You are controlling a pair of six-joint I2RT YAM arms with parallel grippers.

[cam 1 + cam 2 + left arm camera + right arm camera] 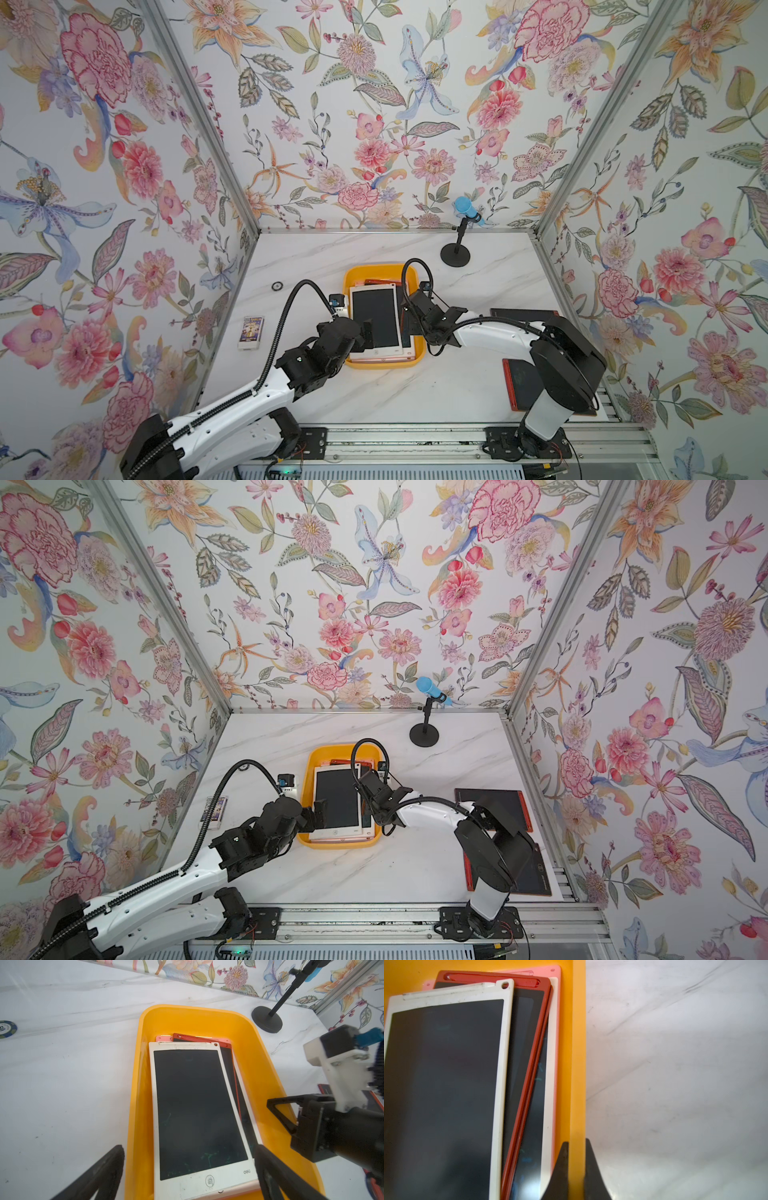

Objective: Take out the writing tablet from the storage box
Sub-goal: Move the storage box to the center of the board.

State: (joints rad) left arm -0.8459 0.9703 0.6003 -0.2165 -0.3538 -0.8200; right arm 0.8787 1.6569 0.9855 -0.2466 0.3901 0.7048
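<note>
The yellow-orange storage box [374,269] [332,751] lies mid-table with a stack of tablets inside. On top is a white-framed writing tablet [376,316] [336,800] [197,1109] [444,1084]; a red-framed one [203,1040] [529,1074] and pink and white ones show beneath it. My left gripper [357,332] [189,1147] is open at the box's near-left corner, its fingers spread either side of the white tablet's near end. My right gripper [415,320] [576,1141] is shut on the box's right wall [577,1043], one finger inside and one outside.
A black microphone stand [456,253] with a blue head stands behind the box at the right. Two dark tablets [523,316] [519,386] lie on the table's right side, partly under the right arm. A small card box [251,332] and a round chip [277,286] lie left.
</note>
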